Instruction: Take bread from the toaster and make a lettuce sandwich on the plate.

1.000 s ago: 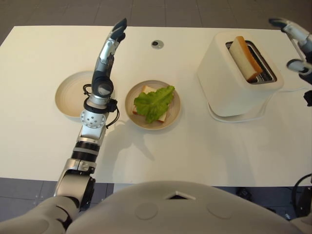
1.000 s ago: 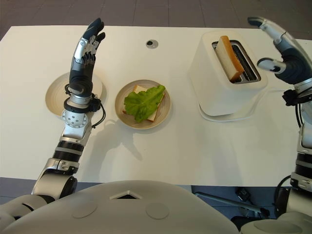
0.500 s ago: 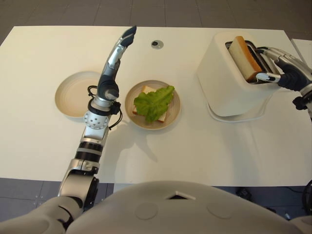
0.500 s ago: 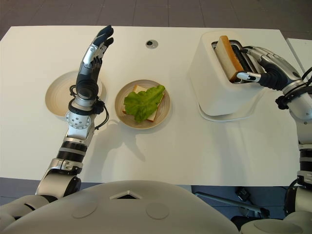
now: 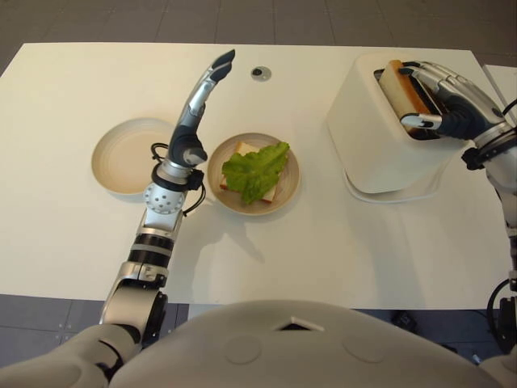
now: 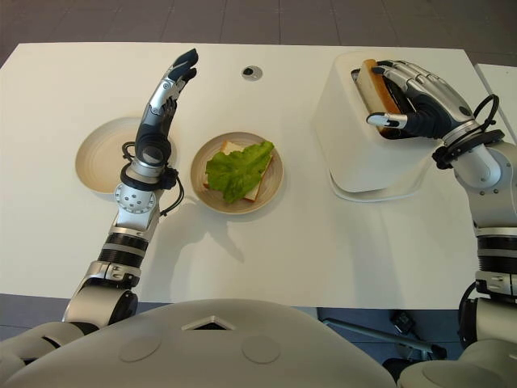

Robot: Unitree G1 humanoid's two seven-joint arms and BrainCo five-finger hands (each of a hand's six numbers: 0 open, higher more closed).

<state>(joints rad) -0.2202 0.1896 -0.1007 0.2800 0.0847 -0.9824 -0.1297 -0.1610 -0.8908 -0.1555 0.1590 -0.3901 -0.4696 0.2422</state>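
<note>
right hand [image 6: 420,101] is curled over the top of the toaster [image 6: 355,153], straddling the bread [image 6: 371,81] that sits upright in the slot. left hand [image 6: 166,93] hangs above the counter [image 6: 323,242] holding nothing, flat with its digits straight and pressed together. it's between the empty plate [image 6: 93,158] and the plate [image 6: 206,190] where lettuce [image 6: 238,170] lies on another slice [image 6: 229,148].

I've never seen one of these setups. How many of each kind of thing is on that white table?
Toaster: 1
Plates: 2, one empty, one with food
Bread slices: 2, one in the toaster, one under the lettuce
Lettuce leaf: 1
Total: 6
</note>
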